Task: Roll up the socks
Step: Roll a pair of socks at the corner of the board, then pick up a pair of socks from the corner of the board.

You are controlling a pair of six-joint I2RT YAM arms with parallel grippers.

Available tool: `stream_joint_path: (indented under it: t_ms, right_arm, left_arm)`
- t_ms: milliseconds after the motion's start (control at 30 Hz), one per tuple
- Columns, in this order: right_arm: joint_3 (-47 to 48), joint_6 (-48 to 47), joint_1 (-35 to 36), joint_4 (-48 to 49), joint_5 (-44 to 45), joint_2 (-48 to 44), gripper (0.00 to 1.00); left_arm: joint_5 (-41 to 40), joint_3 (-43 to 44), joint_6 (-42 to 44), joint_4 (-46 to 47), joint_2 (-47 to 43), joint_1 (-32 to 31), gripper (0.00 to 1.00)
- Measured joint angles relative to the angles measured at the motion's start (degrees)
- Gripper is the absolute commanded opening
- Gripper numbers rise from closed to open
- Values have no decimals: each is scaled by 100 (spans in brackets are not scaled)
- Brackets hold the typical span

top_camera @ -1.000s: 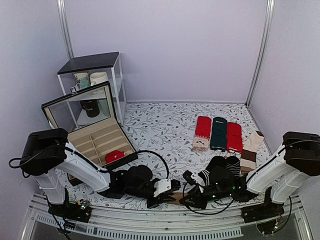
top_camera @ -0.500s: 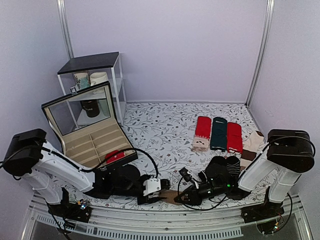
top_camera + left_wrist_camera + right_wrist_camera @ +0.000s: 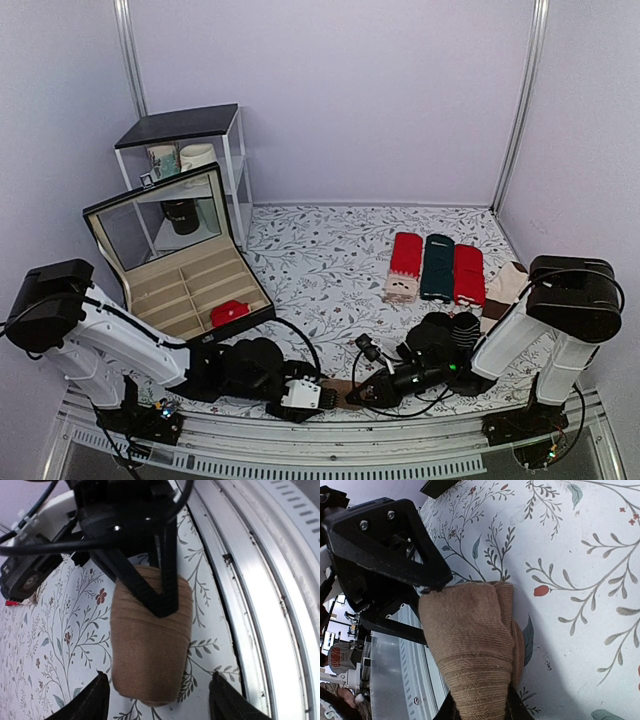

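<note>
The socks (image 3: 336, 392) are a small tan-brown roll lying on the floral cloth close to the near rail. In the left wrist view the socks (image 3: 150, 640) lie between the two spread fingertips of my left gripper (image 3: 160, 702), which is open and touches nothing. My right gripper (image 3: 480, 712) is shut on the socks (image 3: 470, 640), its fingers pinching the roll's far end. From above, the left gripper (image 3: 300, 395) is just left of the roll and the right gripper (image 3: 365, 392) just right of it.
An open black compartment box (image 3: 190, 280) holds a red bundle (image 3: 230, 312) at the left. Behind it is a small shelf (image 3: 185, 160) with mugs. Flat red and green socks (image 3: 437, 265) and a striped pile (image 3: 455, 330) lie right. The metal rail (image 3: 330, 455) runs along the near edge.
My left gripper has opened, let go of the brown roll and drawn back to the left. The right gripper stays shut on the roll and has shifted slightly left and lower.
</note>
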Motion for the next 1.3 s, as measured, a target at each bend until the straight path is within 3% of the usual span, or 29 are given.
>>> stream_joint_path:
  t_ms: [433, 1067, 1300]
  right_arm:
    - [125, 4, -55, -247, -166, -2, 8]
    - [249, 22, -107, -619, -306, -74, 8]
    - [289, 28, -129, -704, -356, -81, 8]
  left_arm:
    - [-544, 570, 592, -284, 448, -328, 66]
    - [-1523, 481, 1023, 138, 765, -533, 62]
    - [-1674, 422, 1110, 238, 778, -660, 54]
